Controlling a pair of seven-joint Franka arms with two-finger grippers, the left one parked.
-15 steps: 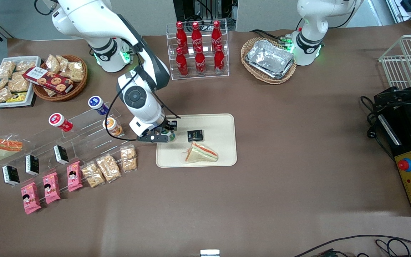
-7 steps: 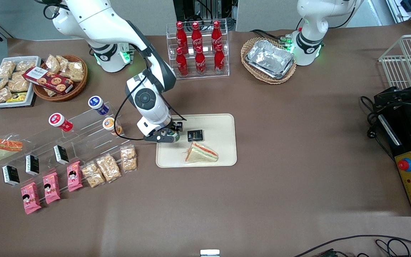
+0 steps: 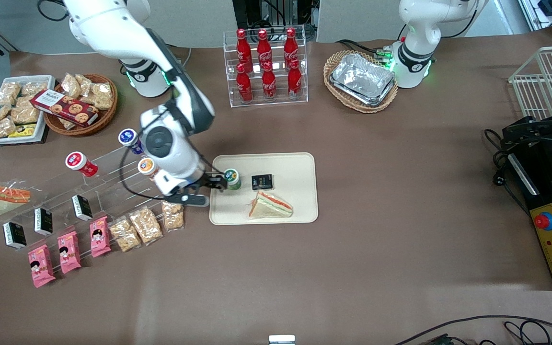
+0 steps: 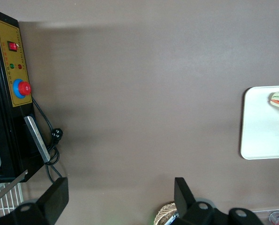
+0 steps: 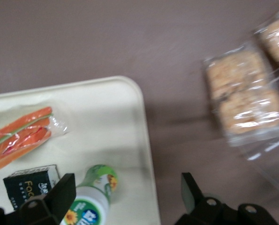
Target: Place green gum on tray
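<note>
The gum (image 3: pixel 232 178) stands on the tray (image 3: pixel 300 165), at nine o'clock from the sandwich (image 3: pixel 270 205). The pincer (image 3: pixel 207 188) gapes empty beside it; placing looks done, so next lift clear.

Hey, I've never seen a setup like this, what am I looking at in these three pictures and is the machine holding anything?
These are robot arms at a brown table stocked with snacks. One picture looks down from the front; the other two come from cameras on each arm's wrist. The working arm's claw is open and empty, just off the edge of the cream tray toward the working arm's end of the table. The green gum canister stands on that tray, free of the claw, alongside a small black packet and a wrapped sandwich. Its wrist camera shows the same gum between the claw's fingers.
</note>
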